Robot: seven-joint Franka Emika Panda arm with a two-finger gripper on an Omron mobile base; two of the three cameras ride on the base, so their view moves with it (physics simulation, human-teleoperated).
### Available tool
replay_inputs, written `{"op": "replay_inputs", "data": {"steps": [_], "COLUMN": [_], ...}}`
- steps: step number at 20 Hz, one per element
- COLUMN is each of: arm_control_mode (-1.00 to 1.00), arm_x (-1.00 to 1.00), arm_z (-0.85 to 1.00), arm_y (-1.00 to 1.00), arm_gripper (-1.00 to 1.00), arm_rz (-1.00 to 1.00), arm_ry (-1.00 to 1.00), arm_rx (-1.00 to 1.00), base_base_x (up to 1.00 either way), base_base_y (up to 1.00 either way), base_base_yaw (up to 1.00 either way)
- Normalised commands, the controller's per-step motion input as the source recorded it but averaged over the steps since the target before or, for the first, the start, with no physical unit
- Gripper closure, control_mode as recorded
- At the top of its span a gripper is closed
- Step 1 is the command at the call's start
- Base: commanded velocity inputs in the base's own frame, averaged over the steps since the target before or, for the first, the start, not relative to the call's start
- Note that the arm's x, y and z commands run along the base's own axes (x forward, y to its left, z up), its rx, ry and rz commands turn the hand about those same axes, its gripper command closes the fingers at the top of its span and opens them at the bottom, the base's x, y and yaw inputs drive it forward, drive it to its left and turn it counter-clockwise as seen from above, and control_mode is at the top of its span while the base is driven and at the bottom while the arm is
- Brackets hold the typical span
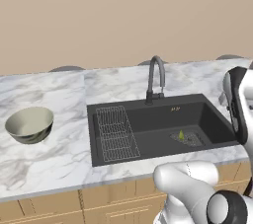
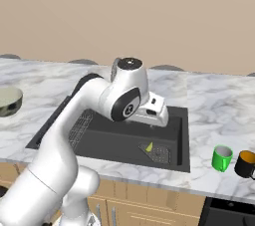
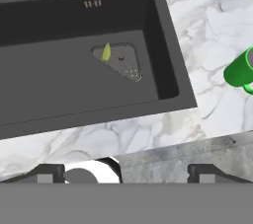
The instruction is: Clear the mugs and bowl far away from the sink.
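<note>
Jaws wide apart; bowl cream inside, olive-grey outside.

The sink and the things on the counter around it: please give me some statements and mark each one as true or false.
1. The bowl stands on the counter to the left of the sink. True.
2. A green mug and a black mug stand on the counter to the right of the sink. True.
3. The green mug lies inside the sink. False: it stands on the counter, apart from the basin.
4. The gripper holds the bowl. False: nothing is between its fingertips.
5. The wire rack sits in the left part of the sink. True.
</note>
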Motion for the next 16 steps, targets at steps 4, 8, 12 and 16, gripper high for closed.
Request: {"op": "replay_inputs", "data": {"steps": [4, 8, 12, 16], "arm_control_mode": [-1.0, -1.0, -1.0, -1.0], "arm_x": [-0.13, -0.01, 0.07, 0.34], "arm_z": [-0.32, -0.31, -0.5, -0.58], "arm_y": [-1.0, -1.0, -1.0, -1.0], "arm_gripper": [-1.0, -1.0, -1.0, -1.0], "arm_rz": [0.0, 0.0, 0.0, -0.06], "arm_ry": [0.0, 0.01, 0.04, 0.06], "arm_rx": [0.0, 0.0, 0.0, -0.01], "base_base_x": [0.0, 0.0, 0.0, 0.0], "base_base_y": [0.0, 0.0, 0.0, 0.0], "base_base_yaw": [0.0, 0.0, 0.0, 0.0]}}
